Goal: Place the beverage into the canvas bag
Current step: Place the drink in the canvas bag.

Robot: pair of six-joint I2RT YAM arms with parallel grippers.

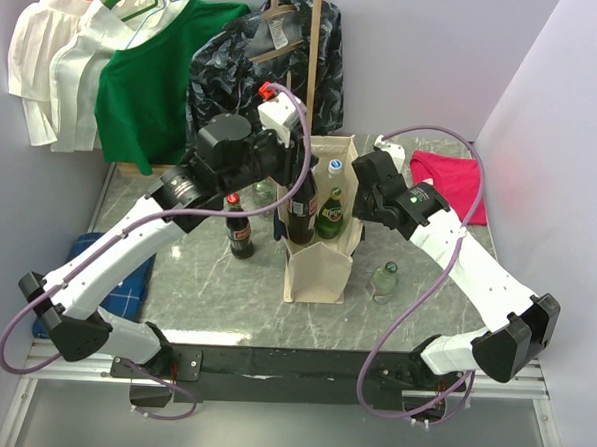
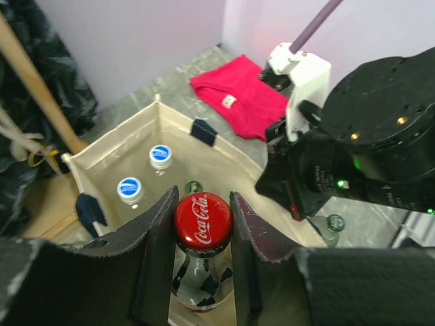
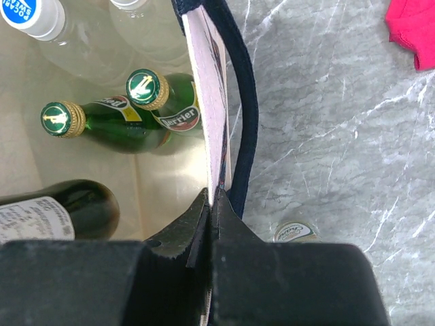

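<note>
Left claw clamps the neck of a Coca-Cola bottle, upright in the mouth of the cream canvas bag on the counter. Right claw is pinched shut on the bag's right wall. Inside sit two Perrier bottles and two blue-capped water bottles; another cola bottle stands just left of it.

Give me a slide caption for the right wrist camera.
Right pincer shut on the rim of the cream canvas bag, two green glass bottles inside.
</note>
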